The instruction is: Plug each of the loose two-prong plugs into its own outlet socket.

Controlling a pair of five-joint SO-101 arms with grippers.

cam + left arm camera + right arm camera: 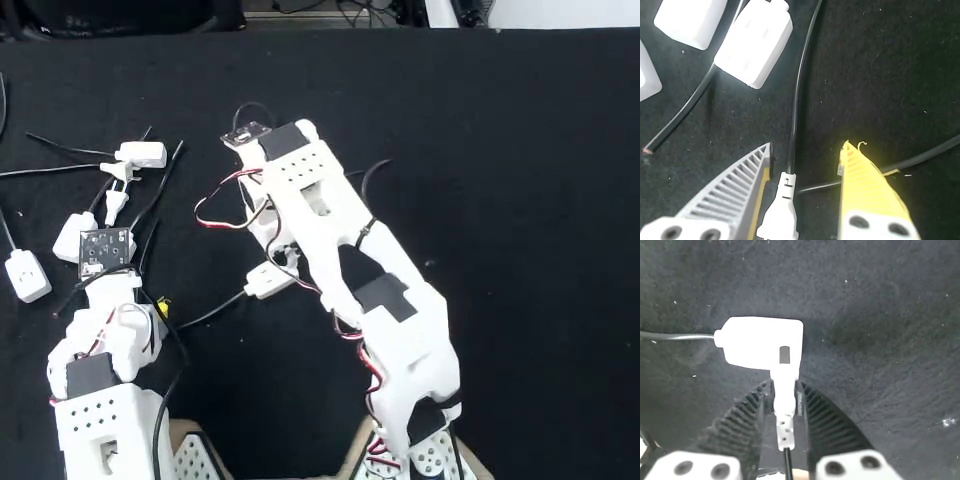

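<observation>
My right gripper (785, 390) is shut on a white two-prong plug (785, 412) whose front end is over a white outlet socket (762, 342) lying on the black cloth. In the high view that socket (270, 281) lies mid-table under the right arm's gripper (283, 256). My left gripper (805, 155) is open, one grey finger and one yellow finger wide apart. Between them lies another white plug (781, 212) with its black cable (799, 85) running away. Just beyond are two white sockets (755, 42) (689, 19).
Several white sockets and plugs with black cables lie at the table's left (27, 275) (140, 153) (115, 205). The left arm (100, 340) stands over them. The right arm (340, 260) stretches across the centre. Black cloth (520, 200) covers the right side.
</observation>
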